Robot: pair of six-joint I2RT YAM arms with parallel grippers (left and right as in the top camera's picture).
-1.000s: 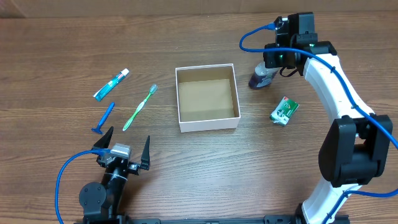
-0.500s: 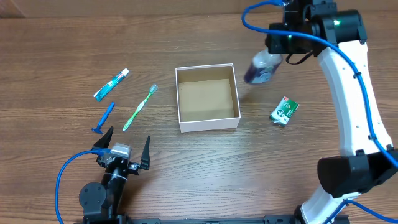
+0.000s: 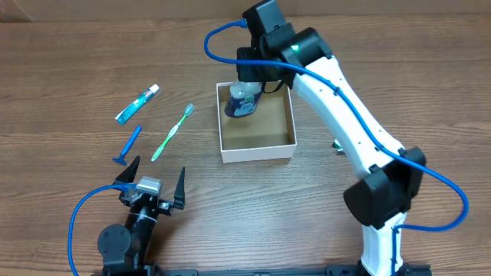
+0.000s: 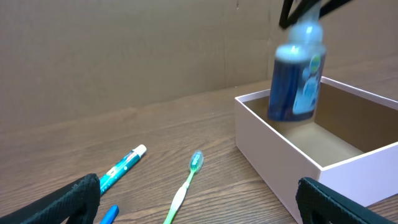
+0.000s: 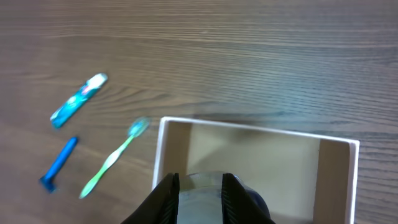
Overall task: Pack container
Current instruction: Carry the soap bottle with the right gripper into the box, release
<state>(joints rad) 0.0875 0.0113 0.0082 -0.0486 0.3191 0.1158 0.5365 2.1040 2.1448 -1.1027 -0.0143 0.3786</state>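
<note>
The container (image 3: 256, 151) is a shallow square box, white outside and brown inside, at the table's middle; it also shows in the left wrist view (image 4: 280, 146) and the right wrist view (image 5: 163, 146). My right gripper (image 3: 246, 83) is shut on a blue mouthwash bottle (image 3: 241, 103) and holds it above the box's far-left corner. The bottle shows in the left wrist view (image 4: 298, 74) and between the fingers in the right wrist view (image 5: 200, 190). My left gripper (image 3: 152, 186) is open and empty near the front left.
A green toothbrush (image 3: 172, 133), a blue razor (image 3: 127, 146) and a teal toothpaste tube (image 3: 137, 104) lie left of the box. A green packet (image 3: 336, 144) is mostly hidden behind the right arm, right of the box.
My right gripper has carried the bottle from the table right of the box, up and leftward, to above the box's far-left corner. The left arm has not moved.
</note>
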